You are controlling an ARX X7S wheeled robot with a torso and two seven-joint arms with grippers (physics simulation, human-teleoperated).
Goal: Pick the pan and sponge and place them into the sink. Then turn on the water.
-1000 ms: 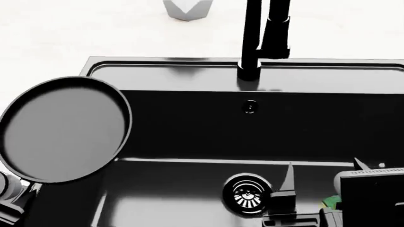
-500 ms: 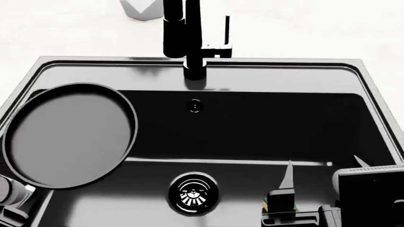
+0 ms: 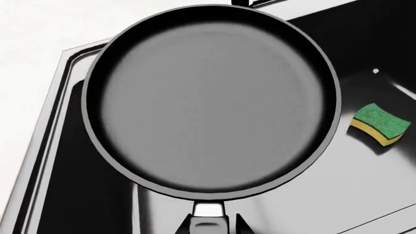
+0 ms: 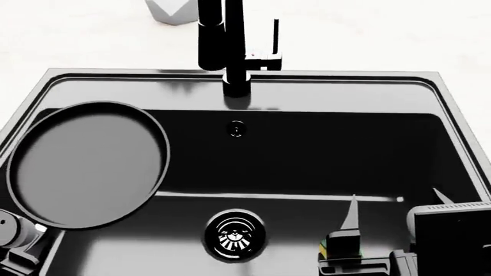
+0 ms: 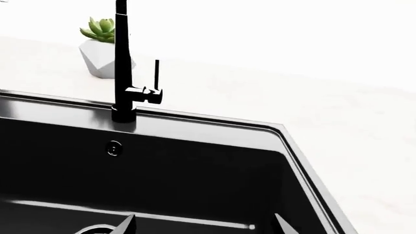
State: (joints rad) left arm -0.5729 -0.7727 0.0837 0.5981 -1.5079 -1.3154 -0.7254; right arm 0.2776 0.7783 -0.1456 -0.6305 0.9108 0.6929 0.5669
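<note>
Over the sink (image 4: 452, 115), pan (image 4: 88, 164) clamped by left pincer (image 3: 209, 225), right pincer (image 4: 395, 210) apart above sponge (image 3: 381, 124)

My left gripper (image 4: 19, 253) at the lower left corner, holding the pan (image 4: 86, 164) over the left side of the sink (image 4: 322, 155), chrome drain (image 4: 234, 236) below, sponge (image 4: 330, 246) partly hidden behind my right gripper (image 4: 391, 215), black faucet (image 4: 226, 46) behind.

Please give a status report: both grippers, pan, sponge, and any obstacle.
Left gripper shut on pan, held over sink left side. Right gripper open, above basin. Sponge on sink floor. Faucet dry; nothing blocking.
</note>
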